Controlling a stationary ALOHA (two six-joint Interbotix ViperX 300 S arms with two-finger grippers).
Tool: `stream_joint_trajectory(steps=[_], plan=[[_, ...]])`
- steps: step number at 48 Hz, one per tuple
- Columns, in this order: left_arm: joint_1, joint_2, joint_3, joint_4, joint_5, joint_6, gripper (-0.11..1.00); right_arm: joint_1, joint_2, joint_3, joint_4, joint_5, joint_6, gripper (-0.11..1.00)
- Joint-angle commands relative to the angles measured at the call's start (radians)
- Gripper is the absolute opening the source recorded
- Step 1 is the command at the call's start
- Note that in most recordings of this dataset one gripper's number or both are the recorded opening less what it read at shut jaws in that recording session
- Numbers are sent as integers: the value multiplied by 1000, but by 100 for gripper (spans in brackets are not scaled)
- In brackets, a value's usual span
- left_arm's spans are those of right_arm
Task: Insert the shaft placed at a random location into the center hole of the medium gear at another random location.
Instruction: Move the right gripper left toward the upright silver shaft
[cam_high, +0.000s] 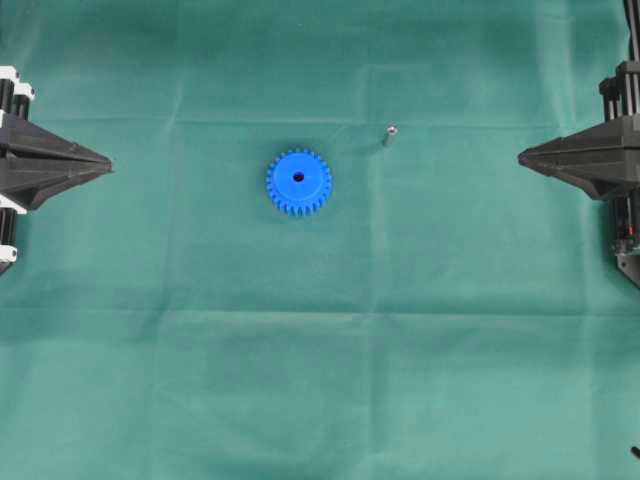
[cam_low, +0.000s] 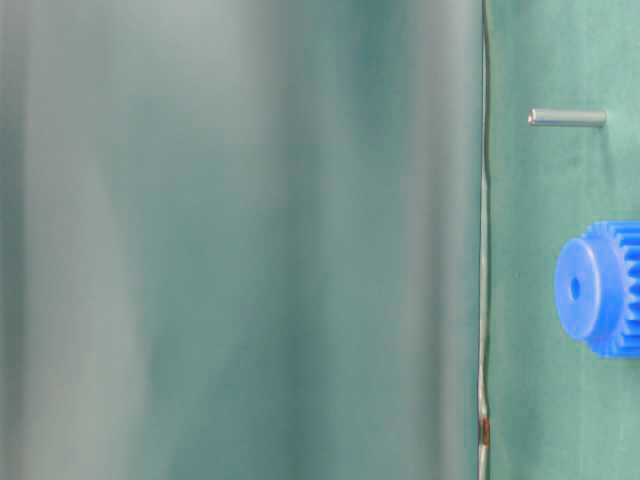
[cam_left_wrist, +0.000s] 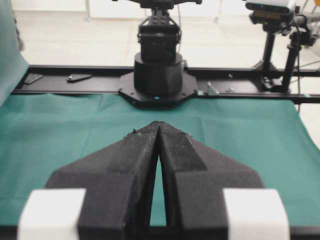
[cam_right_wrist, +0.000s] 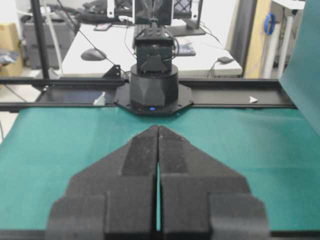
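Shaft (cam_high: 390, 135) and medium gear (cam_high: 298, 182) mid-cloth, well apart from both closed, empty pincers (cam_high: 108, 164) (cam_high: 522, 156).

Green cloth-covered table (cam_high: 320, 380), blue medium gear (cam_high: 299, 182), small shaft (cam_high: 389, 134) nearby

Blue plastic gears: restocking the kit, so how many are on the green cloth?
1: the blue plastic toothed gear lies near the cloth's middle, left of the small metal pin.

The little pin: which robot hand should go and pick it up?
Probably the right hand. The pin lies on the right side of the blue gear, nearer that hand than the left hand. Both hands are shut and empty.
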Motion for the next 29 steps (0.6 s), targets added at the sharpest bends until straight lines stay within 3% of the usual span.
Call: stream_joint_trajectory(steps=[1,15,29], plan=[[-2,11,-29,12,14,-3,0,-6,12,-18,-2,-9,0,1],[-2,9,-29,12,26,-11,0,-40,49,-20,-2,12,6,1],[-2,9,-29,12,26,-11,0,-135,173,-14,3,17,8,1]])
